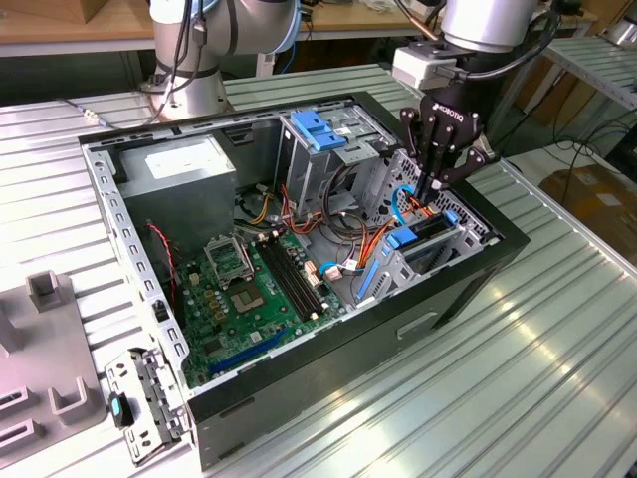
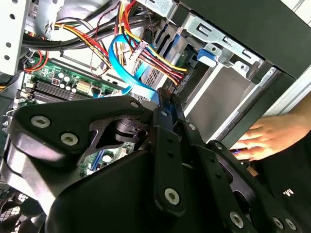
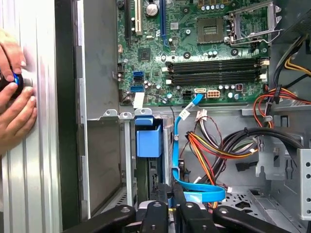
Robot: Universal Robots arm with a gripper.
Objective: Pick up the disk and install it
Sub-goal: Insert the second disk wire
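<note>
At the centre of the exterior view, one open computer case (image 1: 149, 249) lay on the ribbed surface (image 1: 518, 378), holding one green motherboard (image 1: 249, 299), one grey power supply (image 1: 189, 174) and two blue-fronted drive bays. The claw (image 1: 430, 189), fingers nearly together, gripped the end of the blue cable beside the disk (image 1: 423, 231), sunk in the lower-right bay directly beneath it.

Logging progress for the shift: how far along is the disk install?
The blue-railed metal hard drive already sits in the drive bay of the open black computer case, so pickup looks done. In hand: the tool, shut, is right at the drive's blue end. Left: full seating, which I cannot confirm.
</note>
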